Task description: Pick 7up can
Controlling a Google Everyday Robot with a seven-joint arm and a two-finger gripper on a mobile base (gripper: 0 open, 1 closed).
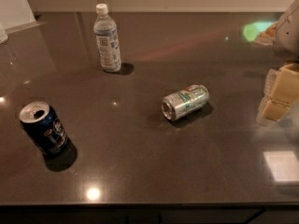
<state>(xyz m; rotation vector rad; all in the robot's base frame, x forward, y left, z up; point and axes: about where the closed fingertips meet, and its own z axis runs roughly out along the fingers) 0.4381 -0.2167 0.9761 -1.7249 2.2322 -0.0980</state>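
Observation:
The 7up can [185,101] is a small silver can with green lettering and a red spot. It lies on its side near the middle of the dark countertop [154,162], with its top end facing the front left. My gripper [279,95] shows at the right edge of the view as tan blocks under a grey arm. It hangs above the counter, well to the right of the can and apart from it. It holds nothing that I can see.
A dark blue can [43,128] with a white label stands open at the front left. A clear plastic bottle [107,38] with a white cap stands at the back left. The counter's front edge runs along the bottom. A wall bounds the back.

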